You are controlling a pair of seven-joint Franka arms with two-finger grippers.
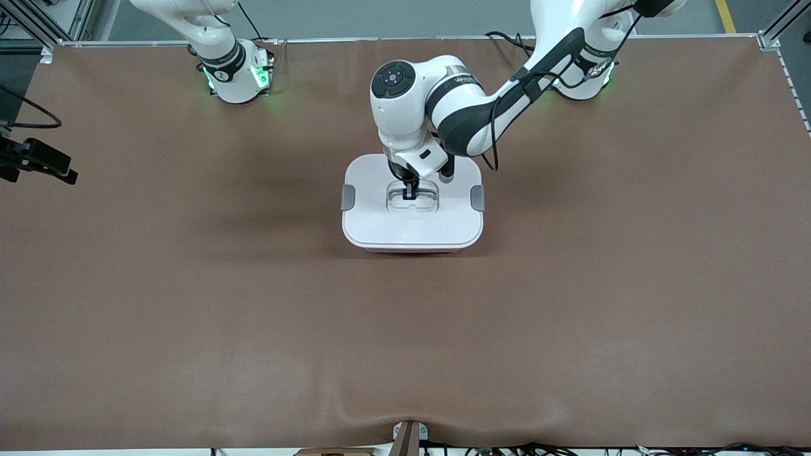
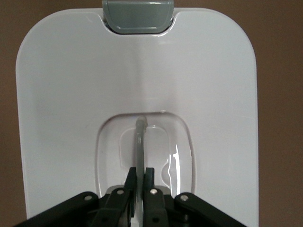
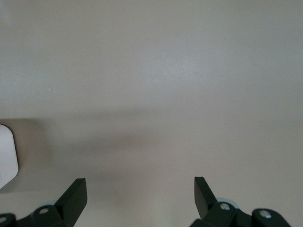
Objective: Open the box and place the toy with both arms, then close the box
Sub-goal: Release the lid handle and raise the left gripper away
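Observation:
The box (image 1: pixel 412 225) stands at the table's middle with its white lid on and a grey clip (image 1: pixel 348 197) at each short end. A thin strip of its pink tub (image 1: pixel 412 251) shows under the lid's front edge. My left gripper (image 1: pixel 410 192) reaches down into the lid's centre recess. In the left wrist view it (image 2: pixel 140 177) is shut on the thin upright handle (image 2: pixel 140 137). My right gripper (image 3: pixel 140 189) is open and empty over bare table, with a white corner of the box (image 3: pixel 5 158) at the frame's edge. The right arm waits, its hand at the left edge of the front view. The toy is hidden or out of view.
My black right gripper (image 1: pixel 38 161) juts in at the right arm's end of the table. The arm bases (image 1: pixel 237 76) stand along the table's farthest edge. Brown mat (image 1: pixel 405 348) covers the table around the box.

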